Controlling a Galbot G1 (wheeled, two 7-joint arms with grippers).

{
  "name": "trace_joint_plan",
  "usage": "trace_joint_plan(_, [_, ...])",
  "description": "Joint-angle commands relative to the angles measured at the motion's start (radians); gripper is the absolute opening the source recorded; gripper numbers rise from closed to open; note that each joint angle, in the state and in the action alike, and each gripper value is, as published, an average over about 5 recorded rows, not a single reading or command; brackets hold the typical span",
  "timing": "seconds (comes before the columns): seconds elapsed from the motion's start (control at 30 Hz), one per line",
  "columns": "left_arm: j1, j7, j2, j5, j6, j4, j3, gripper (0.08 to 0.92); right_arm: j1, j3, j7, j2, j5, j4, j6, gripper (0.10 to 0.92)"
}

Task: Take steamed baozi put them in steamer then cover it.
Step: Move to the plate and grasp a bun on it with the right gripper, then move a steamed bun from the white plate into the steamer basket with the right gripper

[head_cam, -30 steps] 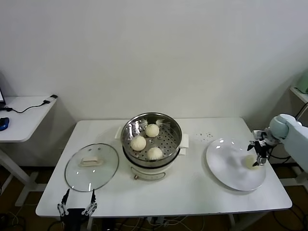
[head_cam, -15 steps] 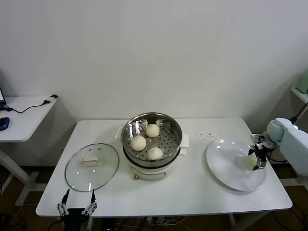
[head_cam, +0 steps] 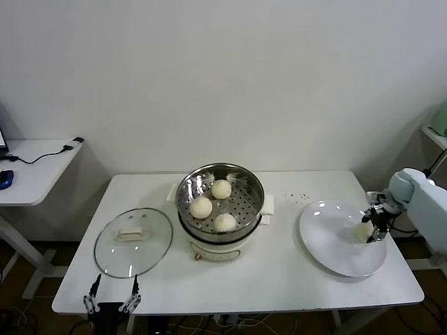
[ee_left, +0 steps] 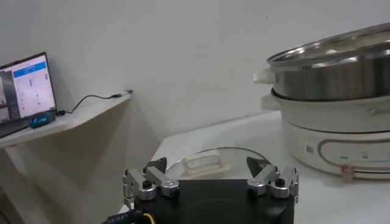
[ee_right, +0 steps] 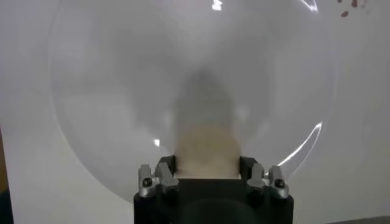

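Head view: round shiny stainless-steel steamer (head_cam: 220, 209) on white base at centre of white table (head_cam: 279, 276), three cream-white round baozi (head_cam: 201, 207) on perforated tray. Fourth cream-white baozi (head_cam: 362, 231) at right side of flat white plate (head_cam: 328, 244), right gripper (head_cam: 376, 225) closed around it. Round glass lid (head_cam: 133, 241) lies left of steamer. Left gripper (head_cam: 111, 300) parked at near table edge beside lid, jaws spread wide, holding nothing.
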Motion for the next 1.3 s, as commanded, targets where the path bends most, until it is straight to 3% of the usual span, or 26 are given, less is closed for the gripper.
trace_joint_plan(0.03, [0.002,0.001,0.000,0.000,-0.004,-0.001,0.005,0.823,0.234,-0.250,-0.006,0.011,0.277,0.063,-0.072,0.662])
trace_joint_plan(0.37, [0.015,0.006,0.005,-0.003,-0.014,-0.006,0.033,0.823,0.636,-0.663,0.007,0.193,0.738,0.144,-0.223,0.662])
trace_joint_plan(0.67, [0.020,0.009,0.011,-0.004,-0.017,-0.013,0.076,0.823,0.800,-0.883,0.053,0.396,1.032,0.230,-0.305,0.668])
trace_joint_plan(0.9, [0.017,0.009,0.014,-0.005,-0.020,-0.016,0.093,0.823,0.801,-0.972,0.085,0.498,1.101,0.298,-0.337,0.666])
trace_joint_plan(1.3, [0.013,0.011,0.021,-0.030,-0.023,-0.013,0.077,0.823,0.703,-1.054,0.136,0.584,1.094,0.330,-0.363,0.672])
